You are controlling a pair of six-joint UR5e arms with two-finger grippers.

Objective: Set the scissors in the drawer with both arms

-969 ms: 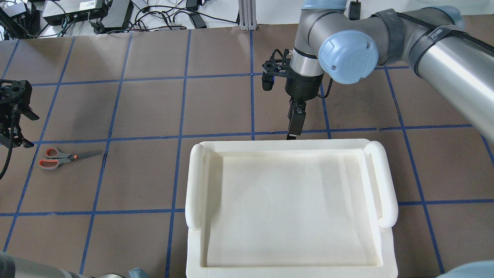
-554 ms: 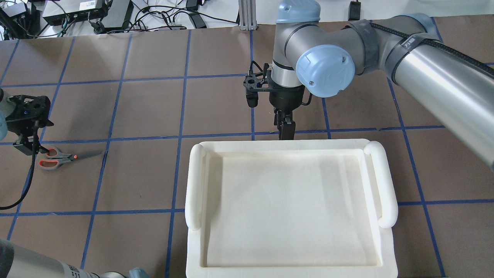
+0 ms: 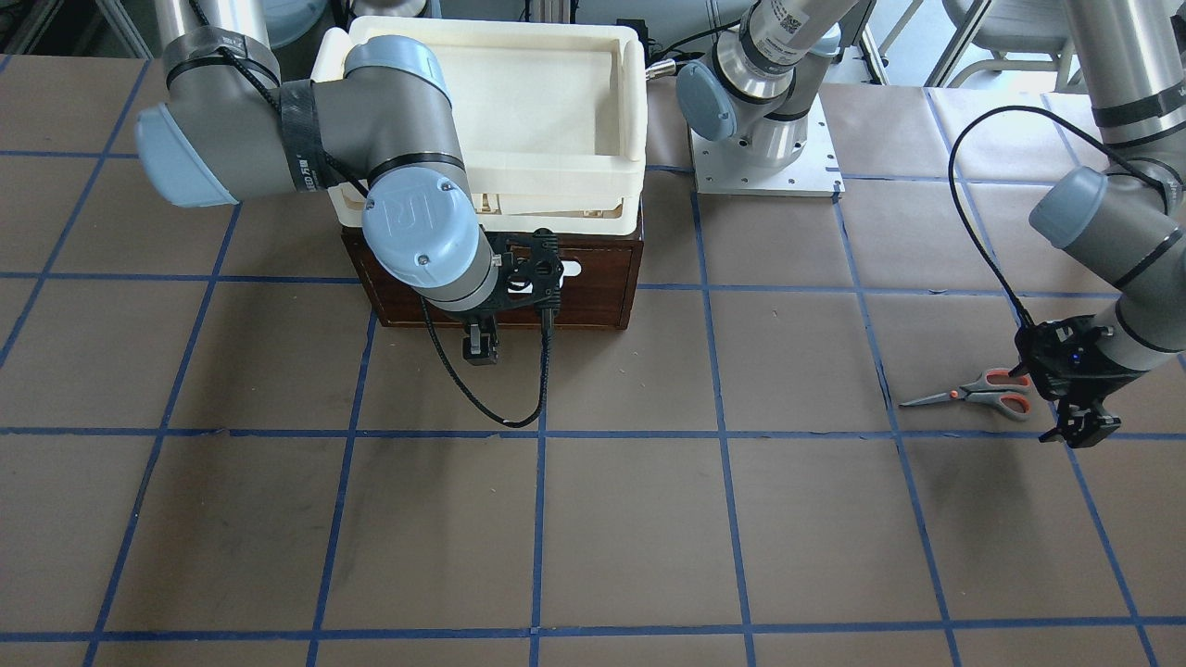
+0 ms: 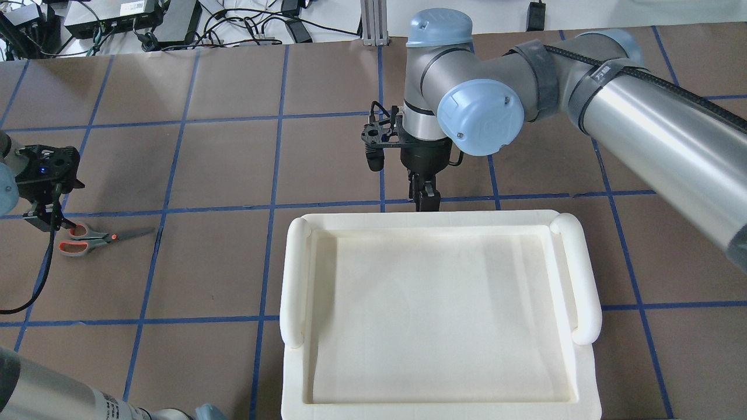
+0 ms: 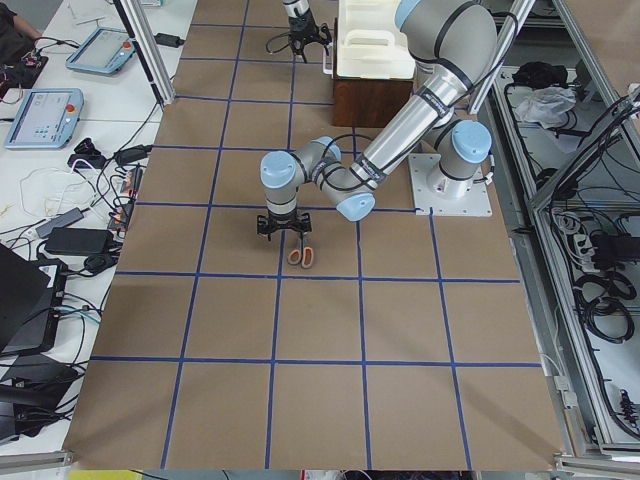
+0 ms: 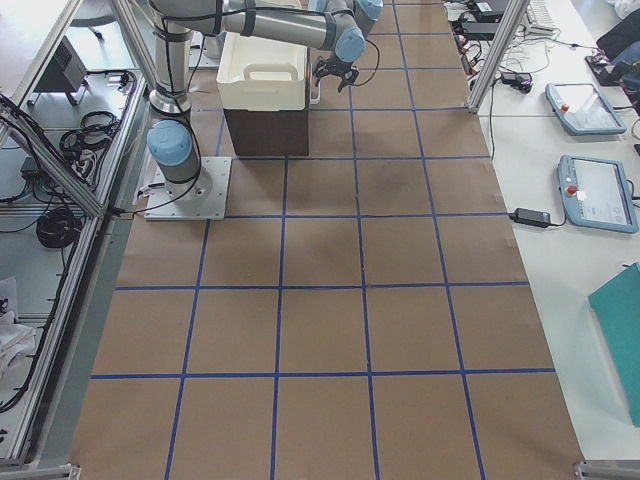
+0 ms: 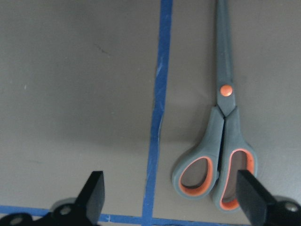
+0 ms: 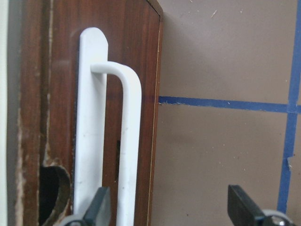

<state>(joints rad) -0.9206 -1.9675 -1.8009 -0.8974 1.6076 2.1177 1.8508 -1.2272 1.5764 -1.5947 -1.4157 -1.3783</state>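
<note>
Cream-white tray [image 4: 437, 219] atop dark-brown drawer [image 3: 598, 296], right gripper [image 8: 169, 202] parted at white bar handle [image 8: 129, 141], scissors [image 7: 225, 141] flat on brown table [image 7: 70, 94] beside blue tape [image 7: 157, 117], left gripper [image 7: 171, 189] spread over their loops.

On the bench [image 3: 649, 519] we count one scissors [image 3: 982, 391], one drawer [image 3: 602, 296], one tray [image 3: 482, 30] and two arms: left arm [image 3: 1103, 222], right arm [image 3: 278, 130].
</note>
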